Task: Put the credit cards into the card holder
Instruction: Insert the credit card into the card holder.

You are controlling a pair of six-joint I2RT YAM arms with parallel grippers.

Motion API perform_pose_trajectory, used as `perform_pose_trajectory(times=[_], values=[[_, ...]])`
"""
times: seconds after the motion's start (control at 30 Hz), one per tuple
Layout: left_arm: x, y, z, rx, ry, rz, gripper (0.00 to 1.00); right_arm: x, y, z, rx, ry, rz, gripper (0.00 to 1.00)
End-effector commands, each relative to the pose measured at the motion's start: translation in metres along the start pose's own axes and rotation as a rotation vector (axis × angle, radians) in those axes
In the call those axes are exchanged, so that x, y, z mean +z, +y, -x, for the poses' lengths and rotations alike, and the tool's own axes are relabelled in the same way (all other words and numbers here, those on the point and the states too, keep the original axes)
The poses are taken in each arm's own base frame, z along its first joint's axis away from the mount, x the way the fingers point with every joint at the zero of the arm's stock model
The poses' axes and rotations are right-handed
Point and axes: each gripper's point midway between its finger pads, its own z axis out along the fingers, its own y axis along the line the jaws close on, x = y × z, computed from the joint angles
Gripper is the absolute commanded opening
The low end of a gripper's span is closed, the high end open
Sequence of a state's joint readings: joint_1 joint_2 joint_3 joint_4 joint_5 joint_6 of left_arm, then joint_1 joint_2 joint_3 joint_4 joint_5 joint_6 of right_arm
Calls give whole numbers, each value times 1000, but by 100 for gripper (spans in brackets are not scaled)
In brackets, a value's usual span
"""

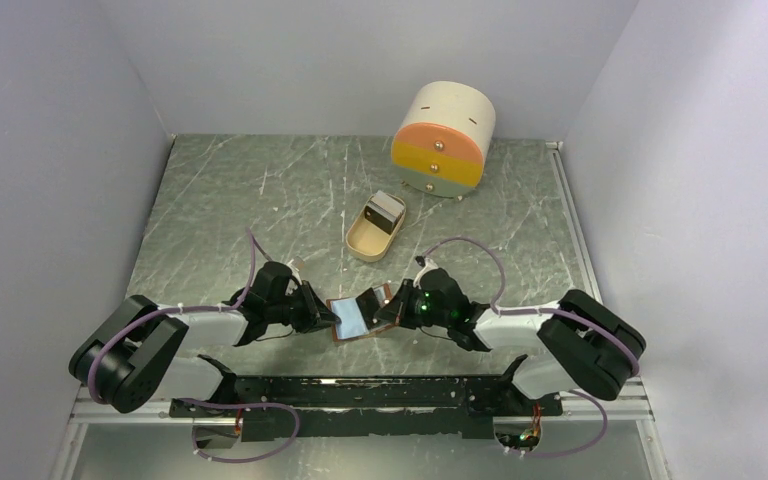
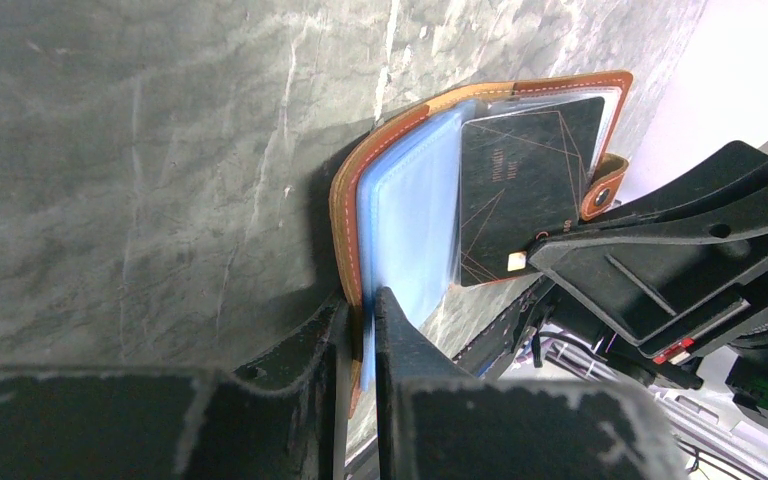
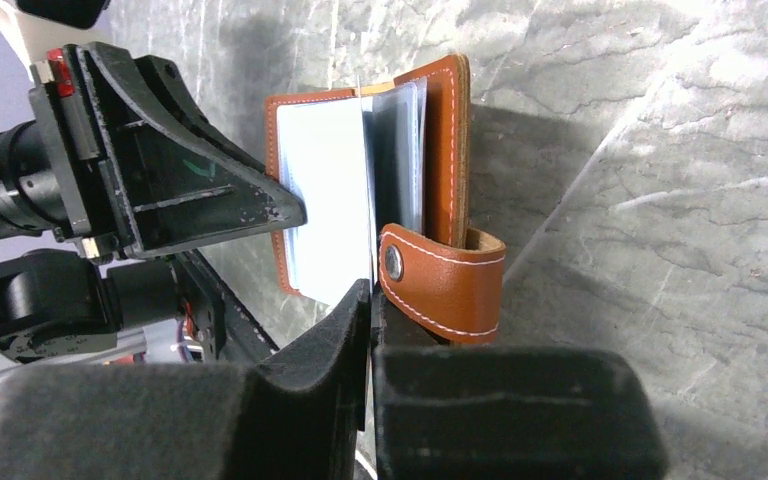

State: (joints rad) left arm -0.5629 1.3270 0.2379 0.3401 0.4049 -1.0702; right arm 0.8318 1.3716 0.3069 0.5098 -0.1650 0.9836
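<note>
Right up close, the jaws of the left arm (image 1: 200, 325) are clenched on the near edge of the card holder (image 2: 410, 220). Leather cover and a blue pocket leaf are pinched together, and the holder is propped open like a book. Opposite, the jaws of the right arm (image 1: 525, 325) are closed tight at the lower edge of a dark card (image 2: 525, 185) with thin gold lines. It sits among the clear pockets, beside the snap tab (image 3: 445, 285). Card alone in that pinch, or card plus pocket film? I can't tell from here.

The holder sits between the two arms, close to the near edge of the surface (image 1: 220, 200), just beyond the black base rail (image 1: 360, 392). Whether it rests on the stone or hangs a touch above it, I can't say.

This looks to me like the insertion step, with the left side bracing. I'd say the next move calls for a straight push along the pocket, then a release that doesn't drag the card back out. There's more to do: at least one credit card (image 1: 388, 208) stands in the beige oval tray (image 1: 363, 242), well apart beyond the holder, with the round drawer box (image 1: 445, 130) farther back.

Room is tight right here, with the wrists nearly nose to nose and the rail close behind. Bare stone shows ahead and to the left, and walls (image 1: 50, 150) hem in both sides and the back.
</note>
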Motion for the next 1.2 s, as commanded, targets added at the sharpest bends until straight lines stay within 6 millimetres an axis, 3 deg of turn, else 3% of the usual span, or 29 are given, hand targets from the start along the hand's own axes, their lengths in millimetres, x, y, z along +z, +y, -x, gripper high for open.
perform_pose_trajectory(times=[0.0,0.63,0.8,0.93,1.17], values=[[-1,2,-2,17,6,-1,15,4,-3,-9,-3,21,10,6],[-1,-2,-2,19,8,-10,15,17,-2,-27,57,84,14,8],[-1,-2,-1,22,8,-8,15,15,-14,-29,16,93,-75,25],[-1,-2,-1,23,7,-9,15,8,-25,-17,-50,68,-187,39],[0,-1,-2,21,12,-6,14,1,-27,-7,-119,48,-237,43]])
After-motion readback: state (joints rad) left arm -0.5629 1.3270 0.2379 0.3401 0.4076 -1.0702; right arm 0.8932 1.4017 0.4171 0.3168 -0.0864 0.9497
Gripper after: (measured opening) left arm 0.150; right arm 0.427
